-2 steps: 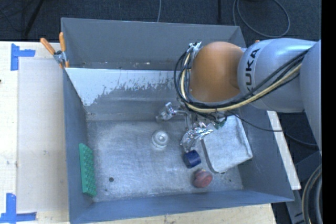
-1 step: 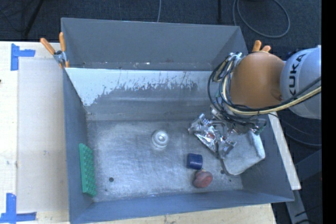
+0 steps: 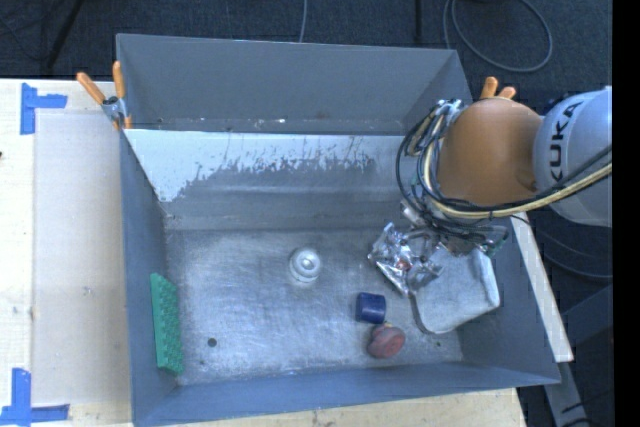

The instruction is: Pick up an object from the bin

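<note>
Pincer (image 3: 405, 260) of shiny metal hangs low in the right part of the grey metal bin (image 3: 290, 100), under the orange cover (image 3: 485, 150) of the wrist and a bundle of cables (image 3: 415, 165). The arm enters from the right.

On the floor of the bin lie five loose things, all well apart from the far wall. A pale flat thing (image 3: 460, 300) with a raised rim lies at the right side. A small blue block (image 3: 370, 307) lies near the middle, and a reddish-brown lump (image 3: 386, 342) lies just beside it, on its near side. A small clear round thing (image 3: 305, 265) stands alone in the middle of the floor. A green ridged strip (image 3: 165, 323) lies along the left wall, at the near end.

The pincer is over the far left edge of the pale flat thing, and the blue block is just near and left of it. If it is released or clenched I cannot tell, and I cannot tell if it touches the pale thing. Nothing can be seen grasped in it.

By count: one pale flat thing, one blue block, one reddish-brown lump, one clear round thing, one green strip.
</note>
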`<state>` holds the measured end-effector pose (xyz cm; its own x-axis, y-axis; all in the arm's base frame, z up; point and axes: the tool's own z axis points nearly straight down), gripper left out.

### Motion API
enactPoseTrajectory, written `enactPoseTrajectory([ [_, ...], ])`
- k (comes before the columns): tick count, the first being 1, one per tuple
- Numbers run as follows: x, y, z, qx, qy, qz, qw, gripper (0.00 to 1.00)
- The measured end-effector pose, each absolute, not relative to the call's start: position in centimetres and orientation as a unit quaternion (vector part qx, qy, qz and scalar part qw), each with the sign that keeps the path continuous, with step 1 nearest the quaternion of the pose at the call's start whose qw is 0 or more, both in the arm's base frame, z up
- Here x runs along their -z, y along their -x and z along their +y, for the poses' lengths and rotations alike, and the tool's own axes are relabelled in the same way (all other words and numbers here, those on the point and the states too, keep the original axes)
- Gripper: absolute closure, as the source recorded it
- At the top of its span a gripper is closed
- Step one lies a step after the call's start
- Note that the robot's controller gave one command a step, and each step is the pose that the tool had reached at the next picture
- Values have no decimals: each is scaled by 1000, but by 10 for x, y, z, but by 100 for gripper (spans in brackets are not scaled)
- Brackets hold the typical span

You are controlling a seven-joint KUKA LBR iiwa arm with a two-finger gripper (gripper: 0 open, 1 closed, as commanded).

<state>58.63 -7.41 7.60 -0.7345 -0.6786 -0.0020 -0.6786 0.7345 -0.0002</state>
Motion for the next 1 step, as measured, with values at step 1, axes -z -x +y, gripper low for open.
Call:
enactPoseTrajectory([
  [1,-226,-578,-63,2,395,919,4,100],
])
